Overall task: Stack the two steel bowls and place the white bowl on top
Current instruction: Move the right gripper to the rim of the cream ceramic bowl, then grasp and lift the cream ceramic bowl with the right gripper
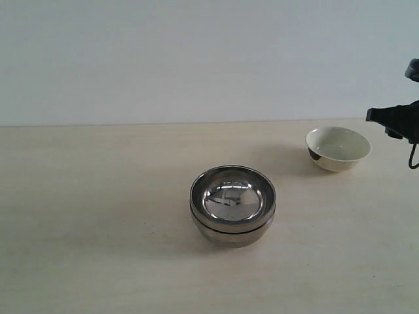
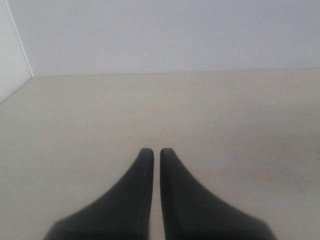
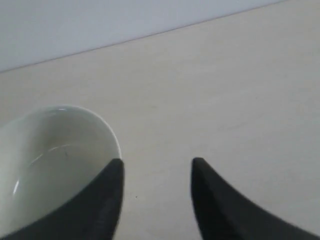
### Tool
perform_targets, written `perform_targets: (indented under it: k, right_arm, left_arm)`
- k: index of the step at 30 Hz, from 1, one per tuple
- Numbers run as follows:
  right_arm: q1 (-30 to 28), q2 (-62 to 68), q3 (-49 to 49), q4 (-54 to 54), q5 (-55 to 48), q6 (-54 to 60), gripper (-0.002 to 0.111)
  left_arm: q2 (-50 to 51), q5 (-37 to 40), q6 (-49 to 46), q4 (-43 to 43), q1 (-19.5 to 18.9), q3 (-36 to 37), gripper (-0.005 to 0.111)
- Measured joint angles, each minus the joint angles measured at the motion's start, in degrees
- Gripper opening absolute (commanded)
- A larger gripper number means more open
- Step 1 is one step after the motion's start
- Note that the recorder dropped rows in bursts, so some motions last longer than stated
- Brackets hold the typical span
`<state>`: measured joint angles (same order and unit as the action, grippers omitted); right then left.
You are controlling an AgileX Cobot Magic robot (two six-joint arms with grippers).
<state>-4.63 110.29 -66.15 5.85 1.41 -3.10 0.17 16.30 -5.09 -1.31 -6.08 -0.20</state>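
The two steel bowls [image 1: 232,205] sit nested one inside the other at the middle of the table. The white bowl [image 1: 338,148] stands upright at the back right, a dark patch on its side. My right gripper [image 3: 157,162] is open, above and just right of the white bowl [image 3: 52,155], one finger over its rim, nothing between the fingers. In the exterior view only the right arm [image 1: 399,118] shows at the right edge. My left gripper [image 2: 156,151] is shut with nothing in it, over bare table, and does not appear in the exterior view.
The pale wooden table [image 1: 98,216] runs back to a plain white wall [image 1: 196,59]. In the left wrist view a wall corner [image 2: 20,50] shows at the far side.
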Motion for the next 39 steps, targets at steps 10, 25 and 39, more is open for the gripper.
perform_targets:
  k: [10,25,39]
  right_arm:
    - [0.64,5.19,-4.82,0.0,0.05,0.1,0.056]
    - [3.1,11.37,-5.69,0.12,4.56,-3.6,0.055]
    - [4.77,15.44,-5.81,0.12,5.4,-4.55,0.055]
  left_arm:
    - [0.0,0.0,0.0,0.0,0.0,0.0,0.004]
    - [0.0,0.0,0.0,0.0,0.0,0.0,0.004]
    - [0.0,0.0,0.0,0.0,0.0,0.0,0.004]
